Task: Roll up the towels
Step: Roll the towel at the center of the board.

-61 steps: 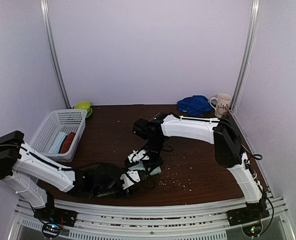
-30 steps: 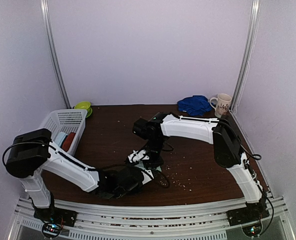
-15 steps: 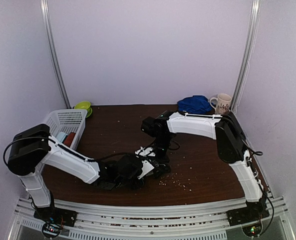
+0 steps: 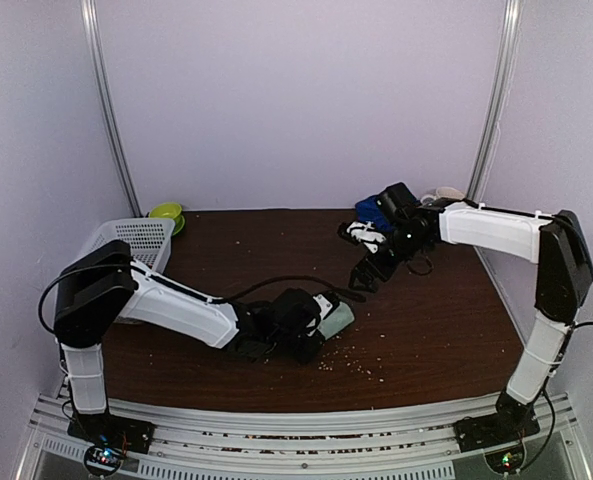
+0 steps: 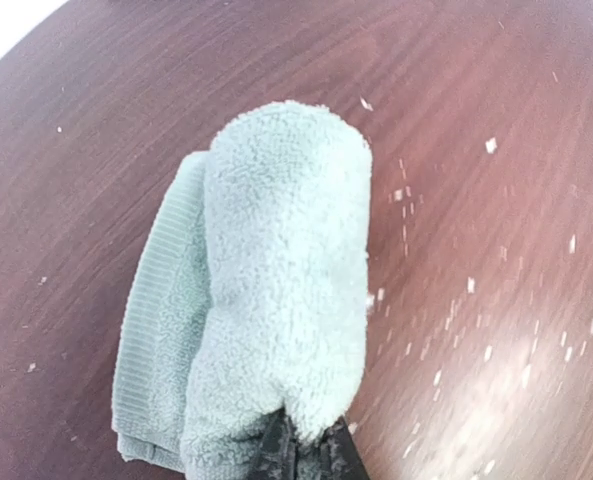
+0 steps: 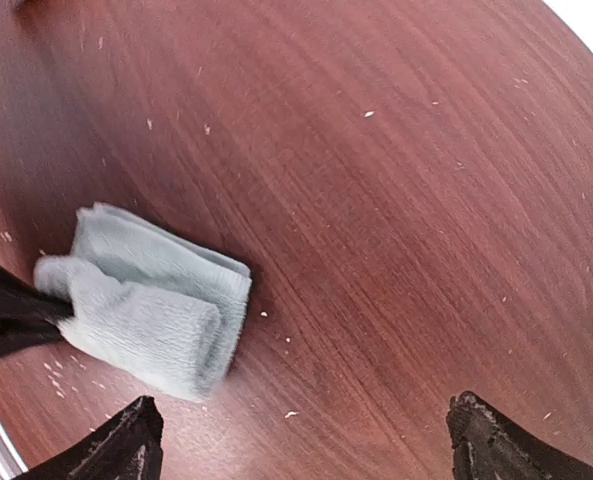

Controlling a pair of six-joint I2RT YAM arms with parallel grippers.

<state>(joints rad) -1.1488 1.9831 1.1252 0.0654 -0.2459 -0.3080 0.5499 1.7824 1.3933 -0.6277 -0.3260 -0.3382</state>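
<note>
Top view: the rolled mint towel point(image 4: 338, 318) lies mid-frame on the bench point(image 4: 426, 330), pinched by the left tool point(image 4: 316, 325). The blue towel point(image 4: 371, 210) sits upper right, just behind the right tool point(image 4: 364, 255), the nearer arm.
Left wrist: the tool is clamped on the roll's near end, and its long axis runs up-frame.
Right wrist: jaws wide and empty, the roll lower left.

The left tool point(image 4: 321, 322) meets the mint towel point(image 4: 339, 317) on the desk point(image 4: 426, 340), near centre — the right tool point(image 4: 357, 256) hangs just right of centre (beside the blue towel point(image 4: 373, 210)).
</note>
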